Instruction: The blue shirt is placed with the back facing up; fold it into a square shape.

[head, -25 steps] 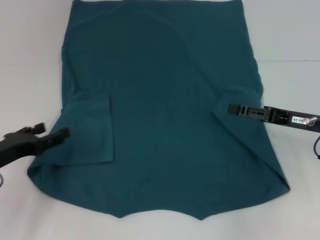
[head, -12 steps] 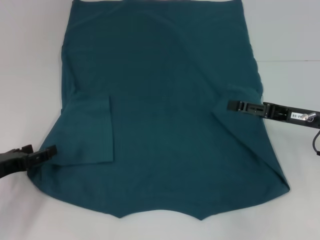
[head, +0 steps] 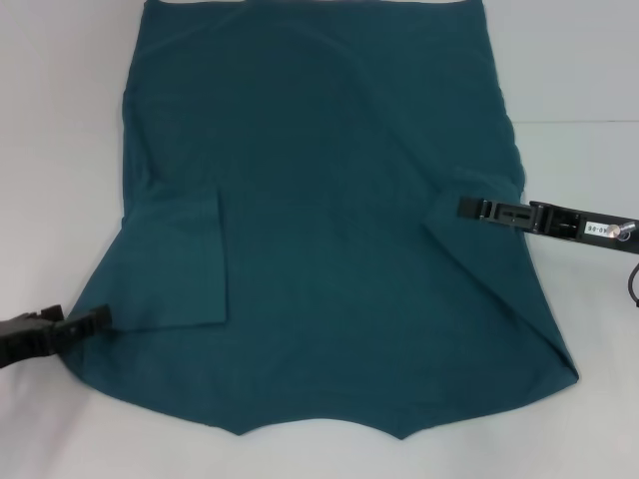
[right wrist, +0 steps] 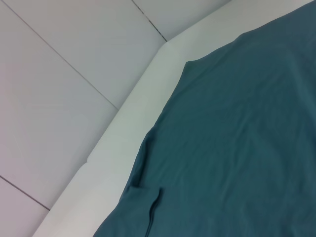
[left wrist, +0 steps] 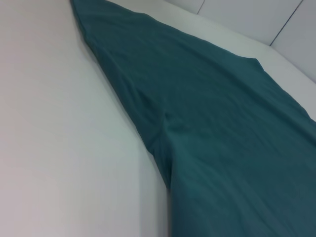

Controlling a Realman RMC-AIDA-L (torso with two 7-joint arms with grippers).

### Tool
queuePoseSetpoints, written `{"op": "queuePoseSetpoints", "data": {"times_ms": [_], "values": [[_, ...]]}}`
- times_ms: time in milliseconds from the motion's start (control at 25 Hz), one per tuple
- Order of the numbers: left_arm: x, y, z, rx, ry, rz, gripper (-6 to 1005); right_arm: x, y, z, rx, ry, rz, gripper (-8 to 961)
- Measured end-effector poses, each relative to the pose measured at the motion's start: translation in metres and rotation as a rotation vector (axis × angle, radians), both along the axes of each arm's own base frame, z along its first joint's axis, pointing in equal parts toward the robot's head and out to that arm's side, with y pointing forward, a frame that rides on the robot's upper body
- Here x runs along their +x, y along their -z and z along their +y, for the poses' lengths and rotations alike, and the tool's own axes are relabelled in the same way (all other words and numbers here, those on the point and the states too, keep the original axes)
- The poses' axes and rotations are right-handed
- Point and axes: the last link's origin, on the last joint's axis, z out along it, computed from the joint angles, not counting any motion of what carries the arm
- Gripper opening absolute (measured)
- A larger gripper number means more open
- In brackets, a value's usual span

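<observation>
The blue shirt (head: pixel 319 230) lies flat on the white table (head: pixel 60 150), both sleeves already folded inward (the sides flare outward toward the near end). The left gripper (head: pixel 92 321) sits at the shirt's near left edge, likely lining up a grasp; whether it holds cloth I cannot tell. The right gripper (head: pixel 469 208) rests over the folded right sleeve, empty, whether open or closed unclear. Bare table flanks both sides.
</observation>
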Motion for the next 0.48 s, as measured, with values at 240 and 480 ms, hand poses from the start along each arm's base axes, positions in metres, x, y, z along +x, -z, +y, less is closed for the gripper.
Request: {"op": "queuePoseSetpoints", "data": {"times_ms": [240, 480], "values": [[0.002, 0.005, -0.006, -0.067, 0.018, 0.009, 888, 0.0, -0.001, 0.001, 0.004, 0.0, 0.003, 905], [0.01, 0.005, -0.01, -0.104, 0.063, -0.02, 888, -0.001, -0.002, 0.001, 0.008, -0.002, 0.005, 902]]}}
